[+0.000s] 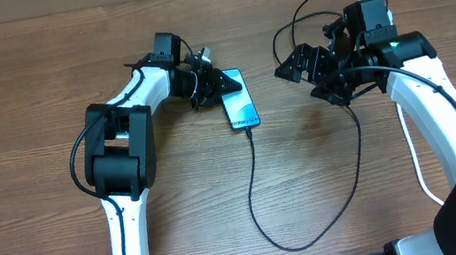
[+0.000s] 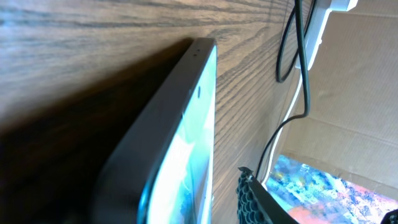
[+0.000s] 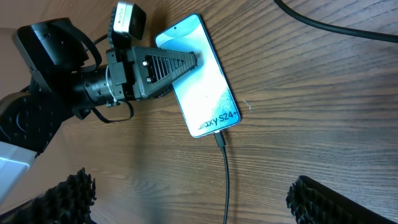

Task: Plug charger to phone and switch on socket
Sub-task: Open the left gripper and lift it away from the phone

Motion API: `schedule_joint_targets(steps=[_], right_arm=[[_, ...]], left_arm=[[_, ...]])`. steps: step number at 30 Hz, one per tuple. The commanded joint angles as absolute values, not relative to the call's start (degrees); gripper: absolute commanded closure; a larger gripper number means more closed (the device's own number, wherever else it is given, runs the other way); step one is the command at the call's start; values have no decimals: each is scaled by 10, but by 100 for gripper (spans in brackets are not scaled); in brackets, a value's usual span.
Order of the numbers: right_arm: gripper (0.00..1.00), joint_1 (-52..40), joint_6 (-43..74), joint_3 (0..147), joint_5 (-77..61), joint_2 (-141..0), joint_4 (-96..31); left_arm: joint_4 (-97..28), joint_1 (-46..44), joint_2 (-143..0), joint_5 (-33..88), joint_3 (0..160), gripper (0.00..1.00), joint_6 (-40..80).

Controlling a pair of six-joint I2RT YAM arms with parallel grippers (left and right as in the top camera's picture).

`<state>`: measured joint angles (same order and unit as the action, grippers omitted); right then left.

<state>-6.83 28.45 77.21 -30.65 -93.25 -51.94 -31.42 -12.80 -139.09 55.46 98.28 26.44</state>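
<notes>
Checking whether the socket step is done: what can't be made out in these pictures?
Socket: left wrist view, only a white corner, cut off by the top edge; switches unseen.
Charger plug end: overhead, the cable vanishes behind the right arm.
Left gripper: second finger behind the phone in all views; grip unclear.

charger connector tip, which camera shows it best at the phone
The right wrist view: the connector tip appears close and unblocked, seated at the edge of the phone below the "Galaxy S24+" text. Overhead shows the same join, but tiny. The left wrist view shows only the phone's side edge; the tip is out of frame.
</notes>
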Motion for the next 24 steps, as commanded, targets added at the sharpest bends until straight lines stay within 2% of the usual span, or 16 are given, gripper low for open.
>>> schedule_joint_targets(steps=[1,10,15,24], right_arm=[[0,-67,280,771,-309,-935,-520],[0,-67,274,771,-309,-935,-524],[0,-67,265,771,-309,-935,-531],[0,-67,265,771,-309,-935,-533]], left_arm=[[-331,-131,-1401,471,976,66,269],[-366,-119,-1400,435,977,45,298],[-412,-112,-1400,380,994,41,311],[-514,-111,-1399,235,1053,40,309]])
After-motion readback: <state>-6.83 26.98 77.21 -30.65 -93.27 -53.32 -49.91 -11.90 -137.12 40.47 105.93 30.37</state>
